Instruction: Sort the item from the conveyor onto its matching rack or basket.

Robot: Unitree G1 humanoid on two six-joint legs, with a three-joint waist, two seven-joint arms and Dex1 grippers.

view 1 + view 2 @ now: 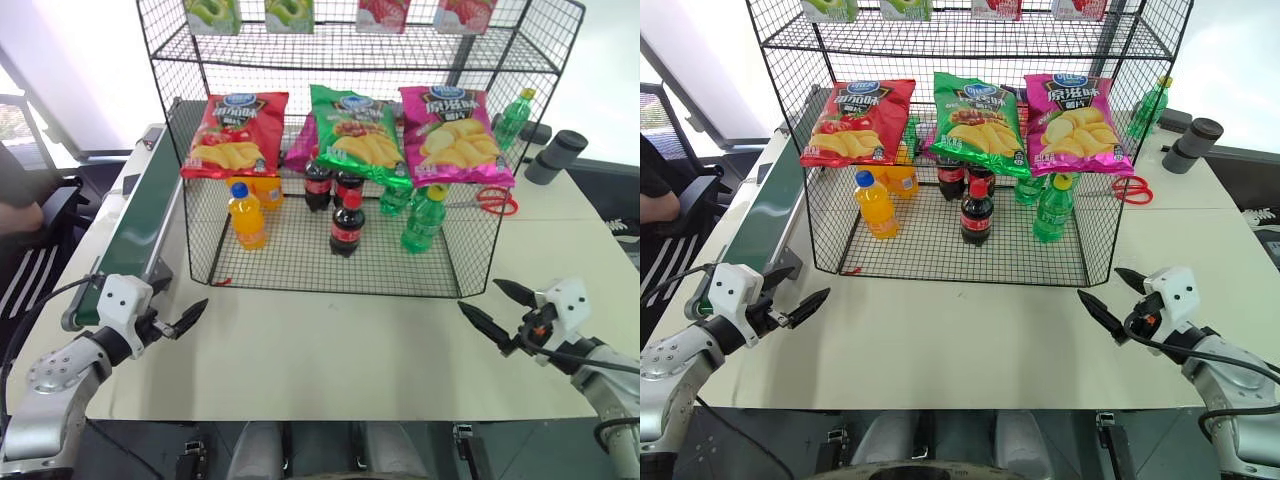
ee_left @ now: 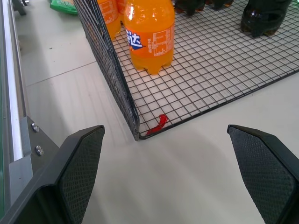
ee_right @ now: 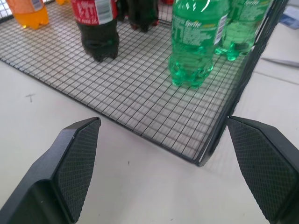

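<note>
The rack (image 1: 330, 283), a black wire cage with shelves above, stands at the middle of the white table. On its mesh floor a cola bottle (image 1: 347, 222) with a red cap stands upright near the front, and two more cola bottles (image 1: 318, 185) are behind it. The conveyor (image 1: 140, 225), a dark green belt in a grey frame, runs along the table's left edge. My left gripper (image 1: 178, 305) hovers open and empty by the conveyor's near end, close to the rack's front left corner (image 2: 137, 135). Off the rack's front right corner (image 3: 202, 161), my right gripper (image 1: 480, 295) is open and empty too.
Inside the rack stand an orange soda bottle (image 1: 247, 215) and green bottles (image 1: 422, 220), with three chip bags (image 1: 355, 135) hanging above. Red scissors (image 1: 490, 200), another green bottle (image 1: 513, 118) and a dark cylinder (image 1: 555, 155) lie to the right of it. A person (image 1: 15, 205) sits far left.
</note>
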